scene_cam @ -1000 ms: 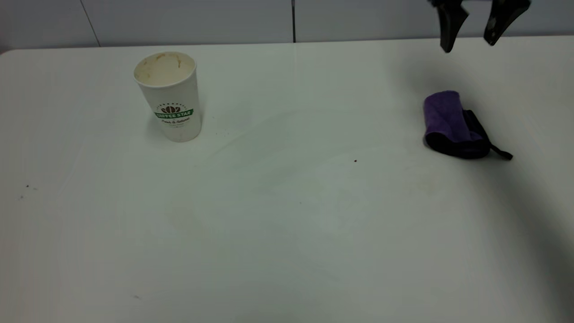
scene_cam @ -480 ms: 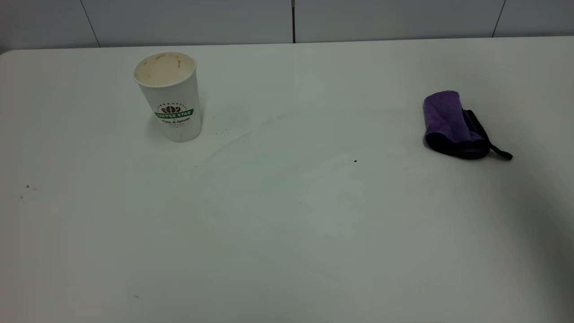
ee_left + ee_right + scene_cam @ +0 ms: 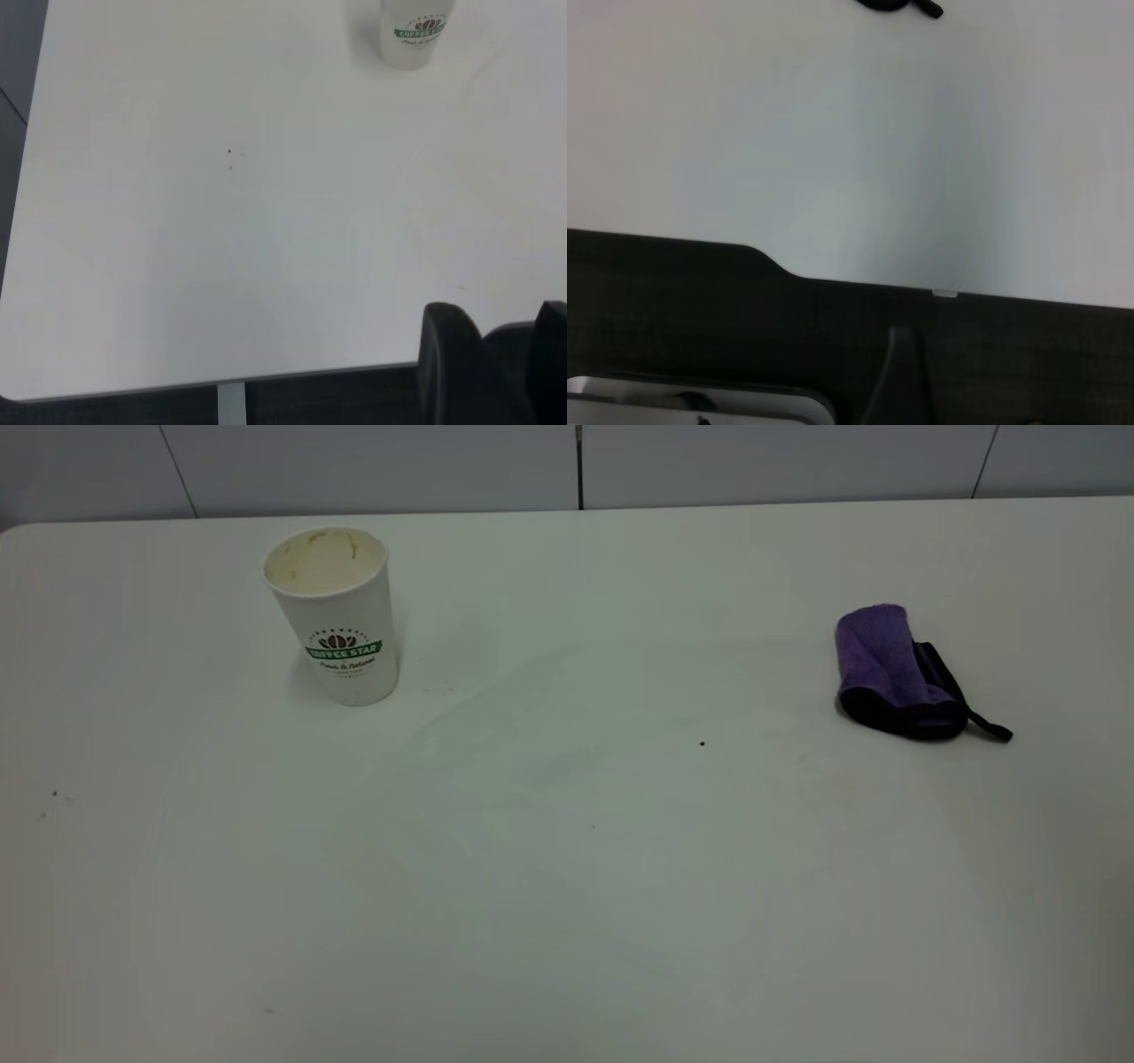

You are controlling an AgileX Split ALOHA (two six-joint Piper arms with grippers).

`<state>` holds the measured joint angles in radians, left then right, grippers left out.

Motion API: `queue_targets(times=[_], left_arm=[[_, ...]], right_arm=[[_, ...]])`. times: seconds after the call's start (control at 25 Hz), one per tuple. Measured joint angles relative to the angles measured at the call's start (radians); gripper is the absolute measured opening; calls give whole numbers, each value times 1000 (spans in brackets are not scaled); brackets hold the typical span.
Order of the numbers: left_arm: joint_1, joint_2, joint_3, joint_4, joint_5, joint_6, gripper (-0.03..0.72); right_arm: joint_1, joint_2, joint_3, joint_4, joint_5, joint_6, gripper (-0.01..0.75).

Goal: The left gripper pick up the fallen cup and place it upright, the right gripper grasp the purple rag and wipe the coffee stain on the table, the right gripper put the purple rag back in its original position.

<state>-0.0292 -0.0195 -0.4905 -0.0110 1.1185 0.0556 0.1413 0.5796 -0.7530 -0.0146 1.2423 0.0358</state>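
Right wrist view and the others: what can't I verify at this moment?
Right gripper: right wrist view, only a dark sliver at the frame edge; outside the exterior view.
Purple rag: same view, cut off by the edge.
Cup: left wrist view, rim cropped.
Left gripper: same view, cropped by the corner.

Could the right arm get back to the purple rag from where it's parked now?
Probably yes. The purple rag lies alone on the table, far from the cup; the right gripper sits back past the table edge with bare surface between.

Paper cup [image 3: 335, 615]; fluffy cloth purple rag [image 3: 895, 671]; smooth matt table [image 3: 567, 886].
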Motion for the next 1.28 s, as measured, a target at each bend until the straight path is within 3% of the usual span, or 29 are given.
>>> queue_targets(times=[0.36,0.52,1.04,1.28], left_arm=[[0,0,0,0,0,0,239],[0,0,0,0,0,0,239],[0,0,0,0,0,0,239],[0,0,0,0,0,0,239]], right_arm=[[0,-406,242,-1,-64,-2,716],[0,-433,268,-2,-122,-16,711],[-3,-433,276,-9,-122,-23,644],[-152,-481,276,15,-124,-23,621]])
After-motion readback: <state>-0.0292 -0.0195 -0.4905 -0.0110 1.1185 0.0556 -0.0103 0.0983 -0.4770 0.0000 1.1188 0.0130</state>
